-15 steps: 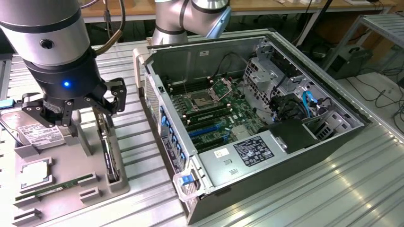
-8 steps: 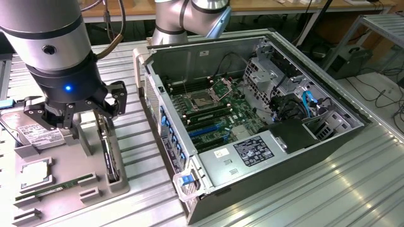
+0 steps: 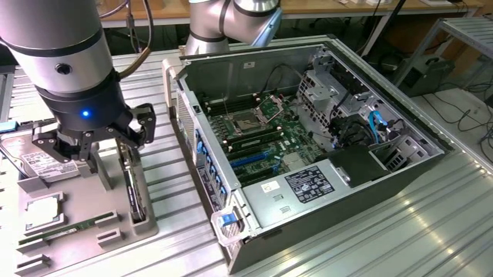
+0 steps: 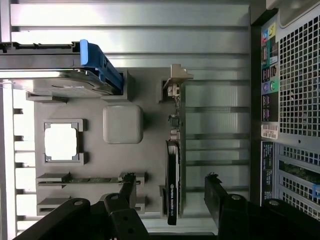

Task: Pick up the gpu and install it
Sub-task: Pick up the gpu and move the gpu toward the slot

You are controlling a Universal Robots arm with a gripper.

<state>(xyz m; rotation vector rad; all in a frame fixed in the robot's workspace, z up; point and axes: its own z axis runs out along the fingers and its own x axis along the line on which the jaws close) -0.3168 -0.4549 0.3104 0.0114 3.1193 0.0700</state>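
The gpu (image 3: 136,199) stands on its edge in a slot of the grey holder tray (image 3: 85,248), at the exterior view's left. In the wrist view the gpu (image 4: 172,185) is a thin black strip, and its silver bracket (image 4: 178,78) is at the far end. My gripper (image 3: 115,158) hangs open just above it. Its two black fingers straddle the card without touching it, one finger (image 4: 127,189) on the tray side and the other finger (image 4: 216,192) on the case side. Nothing is held.
The open computer case (image 3: 419,164) lies on the metal table, its motherboard (image 3: 254,130) with blue slots exposed. The tray also carries a hard drive (image 3: 48,158), a CPU (image 3: 43,210) and a RAM stick (image 3: 69,228). The case's rear panel (image 4: 292,85) is close beside the tray.
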